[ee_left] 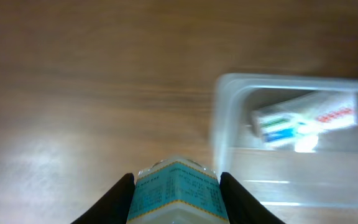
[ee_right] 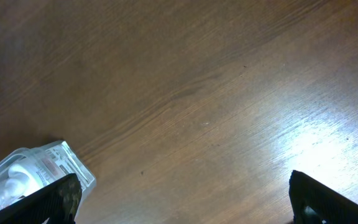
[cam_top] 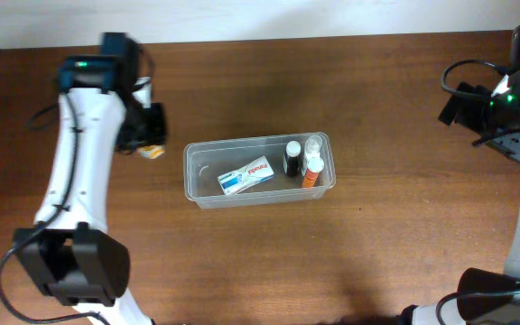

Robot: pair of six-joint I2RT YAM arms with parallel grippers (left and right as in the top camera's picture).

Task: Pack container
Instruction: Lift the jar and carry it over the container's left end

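Note:
The container (cam_top: 198, 185) is a clear plastic tub in the middle of the table. Inside lie a white box with blue and green print (cam_top: 246, 174), a black bottle (cam_top: 292, 159), a clear bottle (cam_top: 313, 145) and an orange bottle (cam_top: 311, 172). My left gripper (cam_top: 151, 132) hangs just left of the tub, shut on a small bottle with a teal label (ee_left: 178, 194). Both black fingers (ee_left: 118, 198) press the bottle's sides. The tub's left end (ee_left: 226, 118) lies ahead and to the right. My right gripper (ee_right: 182, 194) stands wide open over bare wood at the far right, holding nothing.
The brown wooden table (cam_top: 377, 262) stretches all around the tub. A corner of the container (ee_right: 73, 163) shows at the lower left of the right wrist view. The left arm's base (cam_top: 75, 266) sits at the front left, the right arm's (cam_top: 499, 289) at the front right.

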